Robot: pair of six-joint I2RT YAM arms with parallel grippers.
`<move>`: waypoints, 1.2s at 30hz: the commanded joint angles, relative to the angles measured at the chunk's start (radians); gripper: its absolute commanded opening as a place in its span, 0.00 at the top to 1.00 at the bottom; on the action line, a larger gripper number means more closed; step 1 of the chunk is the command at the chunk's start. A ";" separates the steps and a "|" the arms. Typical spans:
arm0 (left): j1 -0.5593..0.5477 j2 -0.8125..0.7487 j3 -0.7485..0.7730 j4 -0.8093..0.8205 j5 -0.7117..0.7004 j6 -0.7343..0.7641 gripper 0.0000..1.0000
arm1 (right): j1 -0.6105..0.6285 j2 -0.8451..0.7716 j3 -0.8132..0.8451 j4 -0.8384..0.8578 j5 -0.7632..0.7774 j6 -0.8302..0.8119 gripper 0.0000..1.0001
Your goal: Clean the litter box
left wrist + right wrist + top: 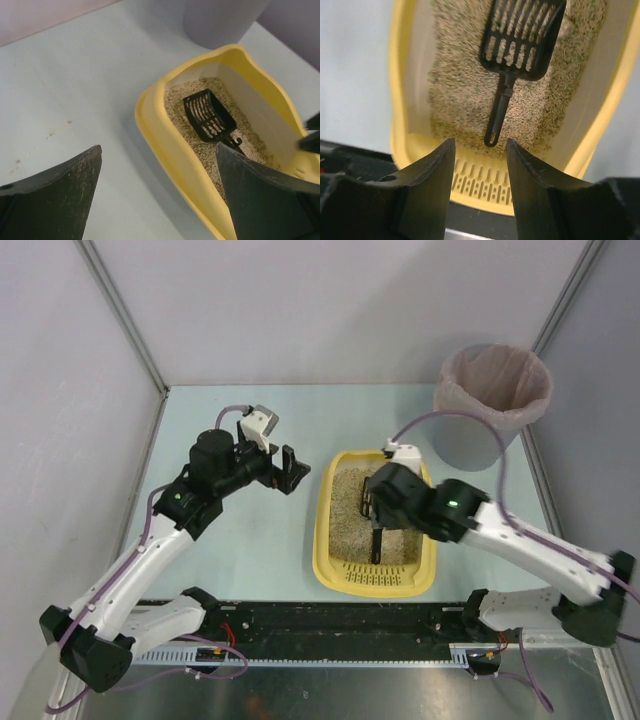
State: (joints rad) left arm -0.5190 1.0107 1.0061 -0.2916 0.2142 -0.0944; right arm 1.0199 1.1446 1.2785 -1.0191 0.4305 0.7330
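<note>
Litter box (325,530) sits at the table's (240,420) near edge. My right gripper (480,150), half open and empty, hangs over the scoop's (512,70) handle end; pinching only that tip, I risk it slipping. Left gripper (159,150) gapes wide, empty

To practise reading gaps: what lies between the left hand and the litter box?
Nothing. Only a strip of bare table separates the left hand from the litter box. This is clearest in the top view.

Soft, even light from overhead, no glare on the pale table (270,550). Shadows are faint, blurry-edged. Left wrist view: a gentle shadow hugs the litter box (160,140). Right wrist view: the litter grain smears slightly, near fingers (430,190) dark and soft.
</note>
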 commanded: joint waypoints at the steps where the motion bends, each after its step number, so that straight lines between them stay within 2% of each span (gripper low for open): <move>1: -0.021 -0.035 -0.029 0.065 0.090 0.074 0.00 | 0.009 0.133 -0.013 0.013 0.054 0.094 0.50; 6: -0.056 -0.044 -0.041 0.065 0.068 0.090 0.00 | -0.018 0.211 -0.129 0.189 -0.019 0.086 0.47; 10: -0.081 -0.043 -0.044 0.063 0.070 0.093 0.01 | -0.029 0.259 -0.174 0.252 -0.052 0.091 0.39; 15: -0.104 -0.043 -0.050 0.063 0.056 0.116 0.01 | -0.044 0.256 -0.322 0.381 -0.070 0.108 0.39; 16: -0.110 -0.043 -0.052 0.063 0.056 0.117 0.01 | -0.049 0.253 -0.384 0.437 -0.084 0.130 0.41; 19: -0.125 -0.046 -0.057 0.065 0.047 0.128 0.01 | -0.053 0.236 -0.430 0.506 -0.091 0.152 0.44; 25: -0.131 -0.044 -0.060 0.063 0.043 0.134 0.04 | -0.057 0.253 -0.442 0.487 -0.059 0.149 0.51; 31: -0.136 -0.038 -0.060 0.063 0.056 0.139 0.07 | -0.090 0.228 -0.444 0.499 -0.084 0.100 0.66; 36: -0.148 -0.032 -0.051 0.069 0.043 0.131 0.07 | -0.145 0.138 -0.432 0.438 -0.104 0.054 0.85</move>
State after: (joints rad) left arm -0.6525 0.9874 0.9489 -0.2558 0.2466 -0.0101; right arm 0.9112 1.3785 0.8230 -0.5518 0.3244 0.8223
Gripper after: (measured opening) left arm 0.933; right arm 0.300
